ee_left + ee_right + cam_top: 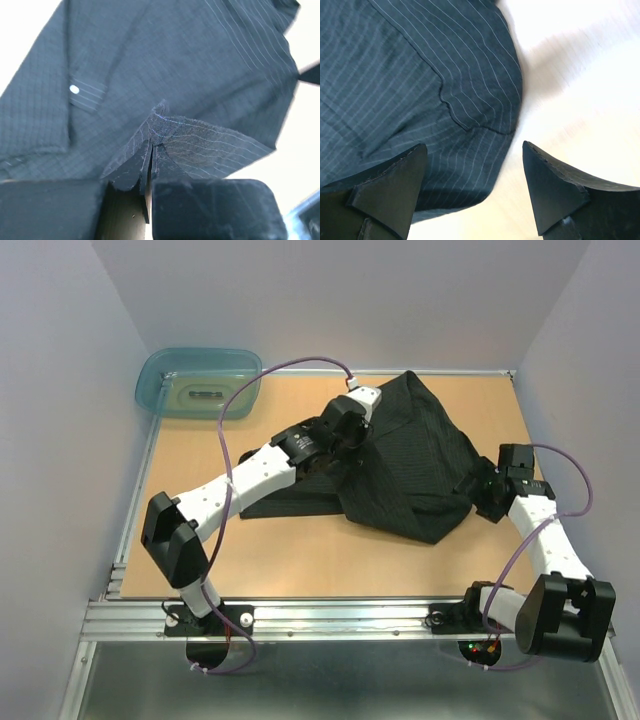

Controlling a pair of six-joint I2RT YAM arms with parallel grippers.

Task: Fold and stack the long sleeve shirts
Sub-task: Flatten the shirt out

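Left hand (151, 150) is pinched tight on a fold of the shirt (400, 470), which lies heaped centre-right on the table (300, 560). Right hand (474, 150) gapes wide over the hem, holding nothing. Best to lift slowly and draw the fold across flat while the right hand pins the cloth.

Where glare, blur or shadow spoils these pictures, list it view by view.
Top external: even light, sharp, the shirt dark with little detail. Left wrist: table blown out white, left tool soft up close. Right wrist: table also washed out, faint shadow beside the shirt, pinstripes crisp.
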